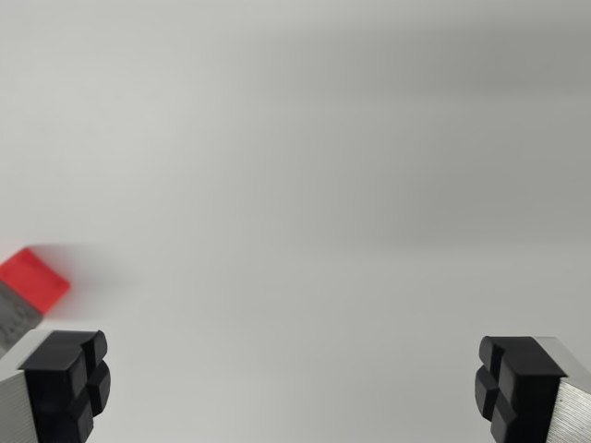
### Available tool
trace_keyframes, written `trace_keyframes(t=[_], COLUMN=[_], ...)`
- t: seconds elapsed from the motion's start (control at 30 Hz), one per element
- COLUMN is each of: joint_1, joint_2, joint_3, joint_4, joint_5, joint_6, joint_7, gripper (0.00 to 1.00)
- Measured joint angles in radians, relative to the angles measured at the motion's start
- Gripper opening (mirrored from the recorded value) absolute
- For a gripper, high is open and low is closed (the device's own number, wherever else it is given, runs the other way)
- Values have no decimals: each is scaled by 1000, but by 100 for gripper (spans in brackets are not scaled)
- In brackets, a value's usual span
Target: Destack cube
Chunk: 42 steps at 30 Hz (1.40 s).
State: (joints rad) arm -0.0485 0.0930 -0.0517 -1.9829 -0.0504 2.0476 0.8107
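Observation:
A red cube point(33, 278) shows at the wrist view's left edge, partly cut off by the frame. Below it a grey block face point(14, 318) appears, so the red cube seems to sit on top of another cube. My gripper point(291, 383) is open, with its two black fingertips point(66, 383) wide apart at the bottom corners and nothing between them. The red cube lies just above and to the left of the left fingertip, outside the gap.
A plain white surface point(305, 185) fills the rest of the view, slightly out of focus.

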Motion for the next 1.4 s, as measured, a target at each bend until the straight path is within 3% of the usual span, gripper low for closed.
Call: trace_keyframes(t=[0.73,1.4], joint_1=[3,26], joint_2=[-1,-28], joint_3=[2,23], joint_4=[-10,-90], joint_5=[0,0], joint_6=[5,61], joint_7=[-4,-39], gripper=[100,100])
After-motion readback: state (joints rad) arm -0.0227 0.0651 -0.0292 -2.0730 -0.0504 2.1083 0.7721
